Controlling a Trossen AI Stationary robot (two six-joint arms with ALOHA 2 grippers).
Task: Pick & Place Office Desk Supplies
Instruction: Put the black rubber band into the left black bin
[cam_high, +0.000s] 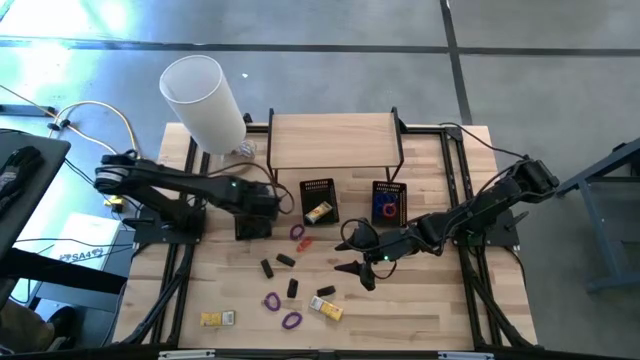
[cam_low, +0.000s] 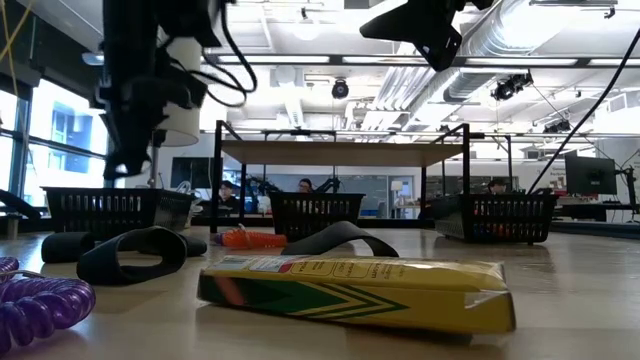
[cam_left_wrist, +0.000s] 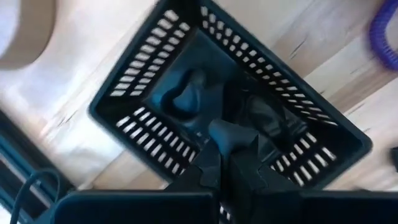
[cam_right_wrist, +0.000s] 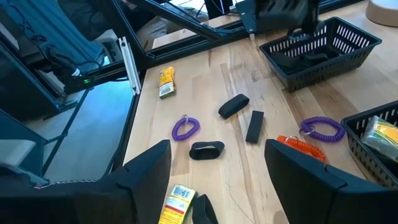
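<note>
The supplies lie loose on the wooden table: black clip pieces (cam_high: 285, 260) (cam_right_wrist: 234, 106), a black loop (cam_right_wrist: 206, 150), purple coils (cam_high: 272, 300) (cam_right_wrist: 185, 128), an orange coil (cam_right_wrist: 298, 144) and yellow boxes (cam_high: 217, 318) (cam_low: 360, 292). Three black baskets stand in a row. My left gripper (cam_left_wrist: 229, 146) is shut and points down over the left basket (cam_left_wrist: 155, 50), which holds dark pieces (cam_left_wrist: 186, 99); I see a dark piece between its fingers. My right gripper (cam_right_wrist: 217, 180) hangs open above the table's middle (cam_high: 360, 258), with the loose items beyond it.
The middle basket (cam_high: 318, 200) holds a yellow item, and the right basket (cam_high: 388, 200) holds red and blue loops. A wooden shelf on a black frame (cam_high: 335, 140) stands behind the baskets. A tall white cylinder (cam_high: 205, 100) stands at the far left.
</note>
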